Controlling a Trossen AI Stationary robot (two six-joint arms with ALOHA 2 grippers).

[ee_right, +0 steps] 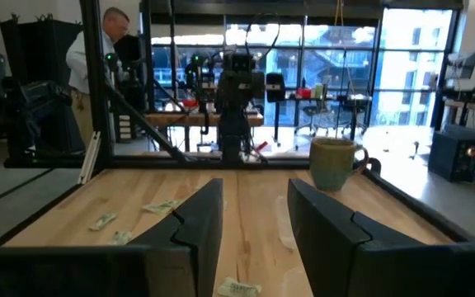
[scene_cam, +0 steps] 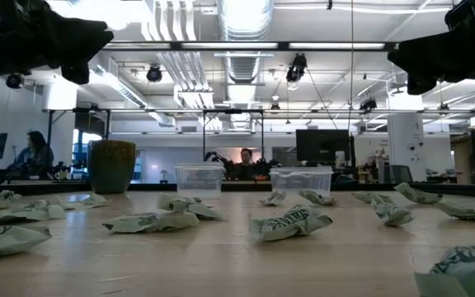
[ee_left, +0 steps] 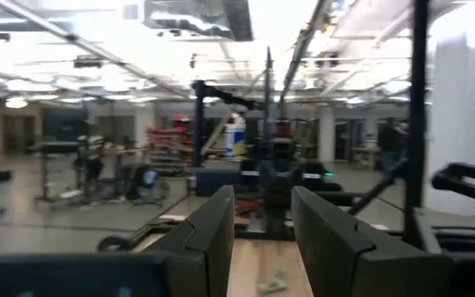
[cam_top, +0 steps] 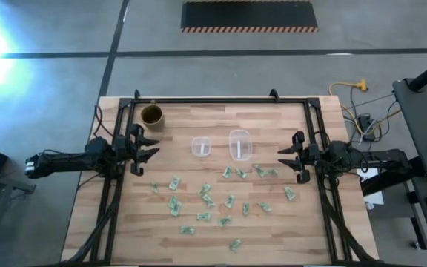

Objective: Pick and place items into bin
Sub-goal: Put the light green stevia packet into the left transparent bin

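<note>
Several tiny green-and-white wrapper pieces [cam_top: 206,196] lie flat and scattered on the wooden table [cam_top: 124,215]; in the low view they [scene_cam: 291,223] lie across the near tabletop. Two clear plastic tubs [cam_top: 202,147] [cam_top: 240,144] stand side by side near the table's middle, toward the far side. My left gripper [cam_top: 153,147] is open and empty above the table's left edge, its fingers [ee_left: 213,235] pointing right. My right gripper [cam_top: 284,158] is open and empty above the right edge, its fingers [ee_right: 200,219] pointing left.
A brown round cup [cam_top: 152,116] stands at the far left of the table; it also shows in the right wrist view [ee_right: 334,163]. A black frame [cam_top: 213,101] runs along the table's far and side edges. People show in the room beyond [ee_right: 97,58].
</note>
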